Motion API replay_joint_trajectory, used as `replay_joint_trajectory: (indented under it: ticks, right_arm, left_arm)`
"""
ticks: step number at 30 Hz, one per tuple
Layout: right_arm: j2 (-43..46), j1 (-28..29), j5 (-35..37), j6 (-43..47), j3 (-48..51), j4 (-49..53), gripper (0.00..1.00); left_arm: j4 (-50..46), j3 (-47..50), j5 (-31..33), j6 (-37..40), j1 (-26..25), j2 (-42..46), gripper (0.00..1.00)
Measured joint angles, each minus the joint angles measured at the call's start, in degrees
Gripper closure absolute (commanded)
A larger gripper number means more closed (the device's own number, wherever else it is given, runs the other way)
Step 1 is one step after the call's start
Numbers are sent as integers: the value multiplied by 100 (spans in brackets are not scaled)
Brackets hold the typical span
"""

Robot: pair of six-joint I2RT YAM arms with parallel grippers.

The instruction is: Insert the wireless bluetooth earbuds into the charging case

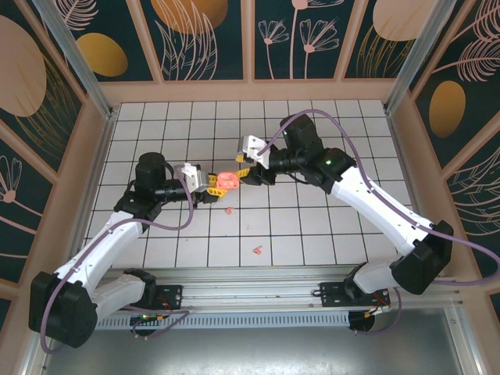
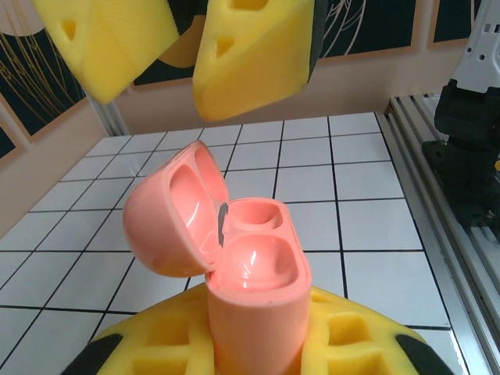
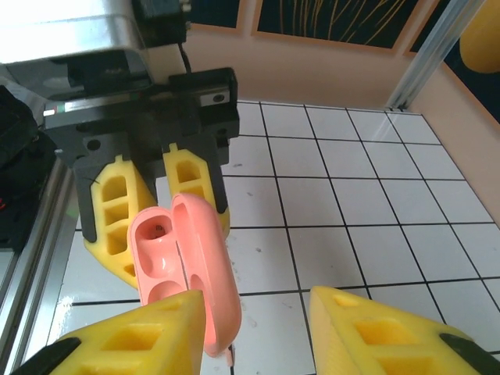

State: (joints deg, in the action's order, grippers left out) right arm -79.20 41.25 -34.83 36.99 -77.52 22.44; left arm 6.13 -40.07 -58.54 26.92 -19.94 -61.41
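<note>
Left hand clamps the case, lid open, wells empty. Right hand hovers at its 2 o'clock, half open, empty (nothing to insert yet). Two buds lie around 6 o'clock on the bench: pinch one narrowly. Plenty of room; walls well off.

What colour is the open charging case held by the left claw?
The rounded plastic charging case is salmon pink; clearest in the left wrist view.
</note>
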Motion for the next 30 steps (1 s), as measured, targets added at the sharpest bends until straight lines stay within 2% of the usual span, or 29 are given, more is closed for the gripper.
replay_joint_trajectory:
  ticks: [9,15,19,23,30]
  right_arm:
    - [647,-164,-72,-951,551,-431,58]
    - [879,-181,407,-2391,822,-297,59]
    - [975,26,846,-2835,1235,103,58]
    - [984,542,1102,-2404,1705,673,58]
    - [944,925,1296,0,2146,1556,55]
  left_arm:
    - [1733,763,-26,-1451,0,-133,90]
    - [2951,1370,297,-2540,0,-205,91]
    - [3615,1711,516,-3198,0,-348,91]
    - [4009,1853,732,-3630,0,-385,91]
    - [4212,1952,997,-3928,0,-319,91]
